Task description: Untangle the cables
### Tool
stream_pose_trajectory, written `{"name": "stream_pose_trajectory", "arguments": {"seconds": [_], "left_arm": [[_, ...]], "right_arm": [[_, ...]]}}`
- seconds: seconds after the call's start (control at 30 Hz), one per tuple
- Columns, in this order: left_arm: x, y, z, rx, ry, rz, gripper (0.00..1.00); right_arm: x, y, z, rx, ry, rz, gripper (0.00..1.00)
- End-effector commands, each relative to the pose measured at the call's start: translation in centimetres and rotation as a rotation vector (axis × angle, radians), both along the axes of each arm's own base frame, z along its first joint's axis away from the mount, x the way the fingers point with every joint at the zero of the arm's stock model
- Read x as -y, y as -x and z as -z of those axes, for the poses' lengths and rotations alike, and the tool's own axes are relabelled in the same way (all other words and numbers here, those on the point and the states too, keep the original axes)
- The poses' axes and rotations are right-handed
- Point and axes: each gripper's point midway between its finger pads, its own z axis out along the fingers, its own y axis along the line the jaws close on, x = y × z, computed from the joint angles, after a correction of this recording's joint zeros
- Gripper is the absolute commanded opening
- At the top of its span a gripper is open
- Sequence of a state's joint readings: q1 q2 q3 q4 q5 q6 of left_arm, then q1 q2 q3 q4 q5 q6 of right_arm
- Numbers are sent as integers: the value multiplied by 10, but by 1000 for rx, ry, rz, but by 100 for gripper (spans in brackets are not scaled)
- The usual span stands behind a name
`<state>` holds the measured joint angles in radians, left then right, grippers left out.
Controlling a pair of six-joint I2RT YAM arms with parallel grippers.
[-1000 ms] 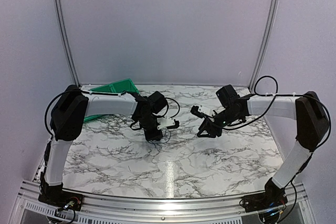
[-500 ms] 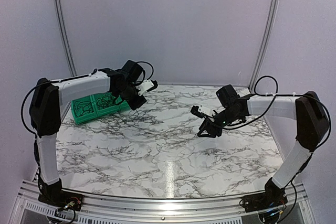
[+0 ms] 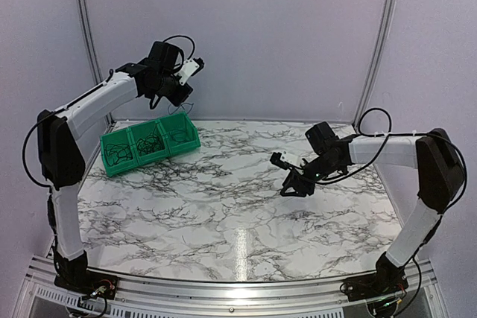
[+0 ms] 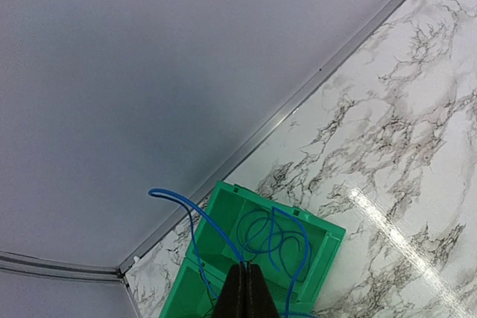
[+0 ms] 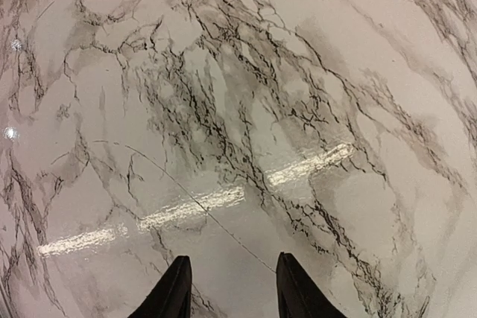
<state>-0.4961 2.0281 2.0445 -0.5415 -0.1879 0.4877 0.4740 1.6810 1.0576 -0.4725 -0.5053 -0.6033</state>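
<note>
My left jaws are pinched shut on one blue cable, held high so its loops dangle above the one green bin. Dark cables lie in at least two of its three compartments. My right jaws gape apart, holding nothing, low over the counter.

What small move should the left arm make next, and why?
Probably lower the left gripper toward the green bin before opening: it is shut on the blue cable, whose loops hang high above one compartment.
</note>
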Motion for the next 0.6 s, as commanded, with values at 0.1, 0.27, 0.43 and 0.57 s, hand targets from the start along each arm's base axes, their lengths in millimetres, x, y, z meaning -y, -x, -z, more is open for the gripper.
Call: {"name": "stream_pose_trajectory", "arguments": {"seconds": [0.1,0.27,0.43,0.57], "left_arm": [[-29,-38,15,6,-19,-67,0],[-36,-55,48,-38,-1,-82,0],[-37,-71,84,-75,19,-106,0],[-32,-81,100,-104,112,-99,0]], "right_arm": [[-3,-8,-3,18,11,8,40],[-2,-9,1,15,19,9,40],[-1,-9,5,10,30,12,40],[0,-9,8,4,37,13,39]]}}
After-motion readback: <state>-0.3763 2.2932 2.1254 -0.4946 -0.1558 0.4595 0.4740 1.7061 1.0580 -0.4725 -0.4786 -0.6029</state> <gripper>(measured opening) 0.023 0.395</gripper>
